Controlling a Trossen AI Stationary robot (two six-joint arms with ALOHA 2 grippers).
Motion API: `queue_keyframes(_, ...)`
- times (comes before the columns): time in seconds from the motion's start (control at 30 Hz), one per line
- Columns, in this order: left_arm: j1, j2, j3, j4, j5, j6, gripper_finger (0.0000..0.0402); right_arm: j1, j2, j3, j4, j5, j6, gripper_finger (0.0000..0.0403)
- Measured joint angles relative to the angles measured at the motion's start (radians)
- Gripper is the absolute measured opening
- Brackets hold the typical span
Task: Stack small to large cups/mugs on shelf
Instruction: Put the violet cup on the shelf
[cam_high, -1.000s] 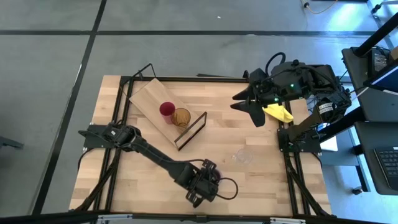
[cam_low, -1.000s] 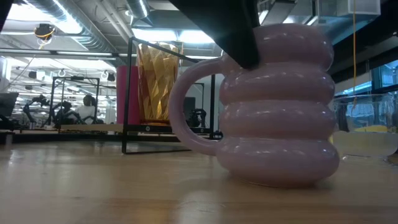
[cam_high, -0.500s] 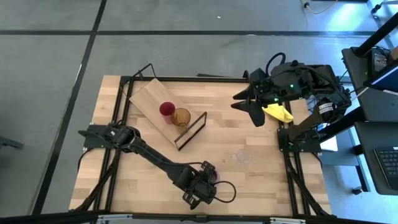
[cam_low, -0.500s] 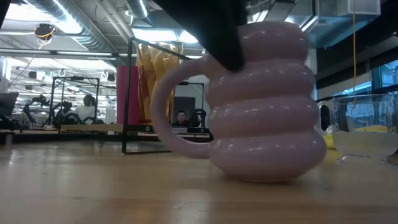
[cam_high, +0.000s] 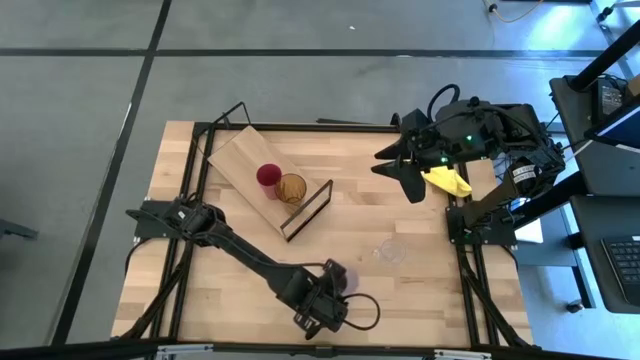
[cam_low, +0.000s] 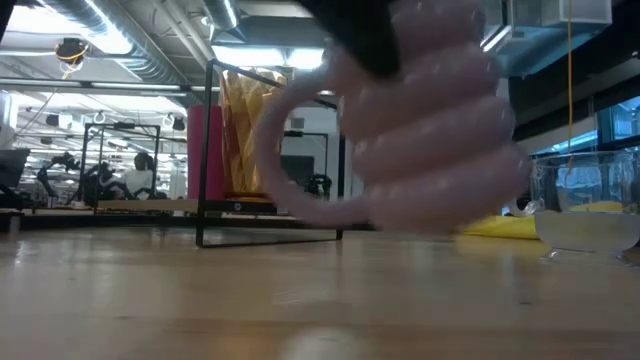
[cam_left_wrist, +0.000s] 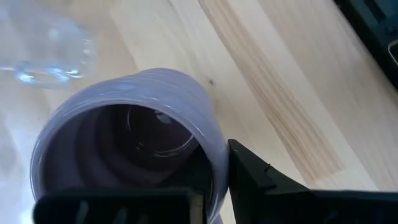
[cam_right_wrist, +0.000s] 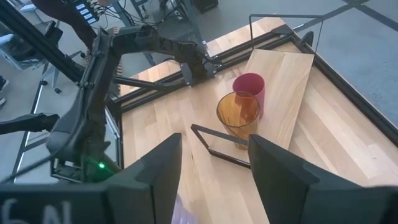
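Since the earlier frames the purple mug (cam_low: 420, 120) has left the worktop (cam_high: 420, 300): in the low view it now hangs tilted above the wood, and the left hand (cam_high: 322, 305) has hardly moved in the high view. This hand, at the lower middle of the high view, pinches the rim of the mug, one finger (cam_left_wrist: 267, 183) outside the wall and one part inside the opening.

At the upper left of the worktop in the high view lies the shelf (cam_high: 240, 160), with its black wire frame at its lower right end. On the shelf stand the red cup (cam_high: 267, 177) and the amber tumbler (cam_high: 291, 187), just beside each other, the tumbler nearer to the frame.

To the right of the mug, near the middle right, the small clear glass (cam_high: 391, 250) stands alone on the worktop. At the upper right the right hand (cam_high: 405, 170) waits with its fingers spread, beside the yellow cloth (cam_high: 447, 181).
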Motion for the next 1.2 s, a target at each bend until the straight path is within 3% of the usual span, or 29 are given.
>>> queue_keyframes(0.13, 0.000, 0.000, 0.069, -0.056, -0.013, -0.038, 0.0028, 0.000, 0.000, 0.000, -0.012, 0.000, 0.001, 0.0186)
queue_keyframes(0.4, -0.012, -0.005, 0.304, -0.321, -0.044, -0.248, 0.0029, 0.000, 0.000, 0.000, -0.021, -0.007, 0.016, 0.0186)
queue_keyframes(0.67, -0.049, -0.101, 0.301, -0.566, -0.067, -0.607, 0.0027, 0.032, 0.000, 0.000, -0.028, -0.009, 0.006, 0.0186)
queue_keyframes(0.97, -0.115, -0.225, 0.298, -0.575, -0.097, -0.858, 0.0027, 0.050, 0.000, 0.000, -0.027, -0.008, 0.001, 0.0186)
queue_keyframes(1.2, -0.135, -0.326, 0.297, -0.575, -0.311, -0.938, 0.0027, 0.068, 0.000, 0.000, -0.027, -0.008, -0.002, 0.0186)
